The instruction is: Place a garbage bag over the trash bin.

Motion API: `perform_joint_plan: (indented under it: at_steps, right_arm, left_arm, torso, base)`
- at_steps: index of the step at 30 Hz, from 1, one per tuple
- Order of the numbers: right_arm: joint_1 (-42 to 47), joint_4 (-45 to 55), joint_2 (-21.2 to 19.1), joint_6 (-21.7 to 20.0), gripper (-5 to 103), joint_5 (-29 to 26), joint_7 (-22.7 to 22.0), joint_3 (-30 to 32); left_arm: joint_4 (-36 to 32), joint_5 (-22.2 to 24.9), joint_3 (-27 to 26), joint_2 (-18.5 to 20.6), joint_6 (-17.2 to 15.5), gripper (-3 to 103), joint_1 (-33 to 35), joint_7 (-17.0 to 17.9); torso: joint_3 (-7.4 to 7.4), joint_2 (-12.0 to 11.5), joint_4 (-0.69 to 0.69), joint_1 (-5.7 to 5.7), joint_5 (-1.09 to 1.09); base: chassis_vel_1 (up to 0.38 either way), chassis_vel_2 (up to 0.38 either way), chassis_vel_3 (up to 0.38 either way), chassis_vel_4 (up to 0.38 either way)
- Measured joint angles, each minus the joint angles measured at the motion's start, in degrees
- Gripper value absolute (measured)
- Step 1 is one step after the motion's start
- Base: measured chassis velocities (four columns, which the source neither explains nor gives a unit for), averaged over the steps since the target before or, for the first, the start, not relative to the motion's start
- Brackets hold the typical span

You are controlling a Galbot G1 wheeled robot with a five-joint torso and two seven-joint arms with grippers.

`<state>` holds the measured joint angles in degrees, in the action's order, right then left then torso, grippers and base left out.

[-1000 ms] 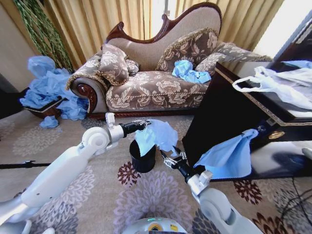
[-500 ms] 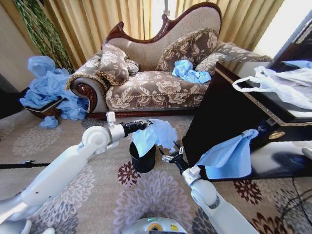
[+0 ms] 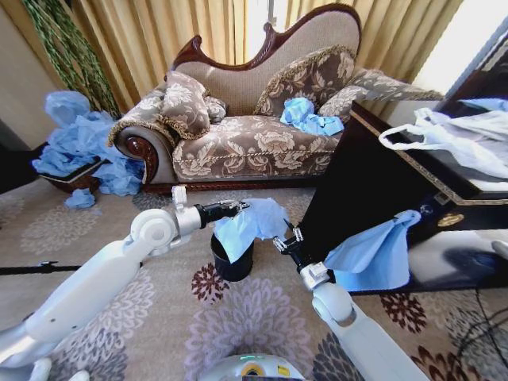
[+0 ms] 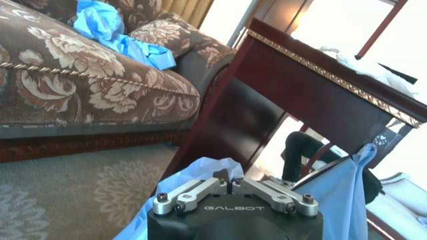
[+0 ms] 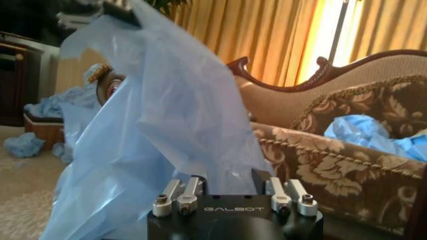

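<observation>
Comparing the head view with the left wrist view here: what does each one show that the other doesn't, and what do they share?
Head view alone: the black trash bin on the carpet under the draped garbage bag, the right claw at the bag's far edge, and a heap of blue bags beside the sofa.
Left wrist view alone: the dark gap under the cabinet.
Both: the left claw shut on the bag, the sofa, and the blue bag hanging off the dark cabinet.
</observation>
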<state>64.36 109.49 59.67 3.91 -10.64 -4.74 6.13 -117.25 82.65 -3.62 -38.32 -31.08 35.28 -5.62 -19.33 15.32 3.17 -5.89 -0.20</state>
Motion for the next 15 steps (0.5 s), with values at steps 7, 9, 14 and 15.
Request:
perform_joint_plan:
  at_steps: [7, 9, 14, 15]
  right_arm:
    - [-0.7, 2.2, -2.9, -0.7, 16, -4.4, -1.3, 2.3]
    - [-0.7, 3.0, -4.1, -1.3, 11, -6.0, -1.9, 2.5]
    - [-2.3, 3.1, -5.3, -2.1, -2, -7.7, -2.6, 2.8]
    - [-3.1, 2.8, -5.3, -2.5, -2, -8.3, -2.9, 2.8]
  left_arm:
    - [0.2, -1.7, -0.6, 0.5, 0.0, 0, 1.5, -1.7]
    - [0.2, -2.0, -0.7, 0.4, 0.0, 0, 1.7, -1.9]
    - [-0.2, -2.4, -0.7, 0.1, 0.1, 0, 2.1, -2.3]
    - [-0.4, -2.4, -0.7, 0.1, 0.1, 0, 2.3, -2.3]
  torso:
    - [0.00, 0.0, -0.01, 0.00, 0.00]
    - [0.00, 0.0, 0.00, 0.00, -0.01]
    - [0.00, 0.0, 0.00, 0.00, 0.00]
    - [0.00, 0.0, 0.00, 0.00, 0.01]
  base:
    - [0.000, 0.000, 0.000, 0.000]
    - [0.000, 0.000, 0.000, 0.000]
    - [0.000, 0.000, 0.000, 0.000]
    - [0.000, 0.000, 0.000, 0.000]
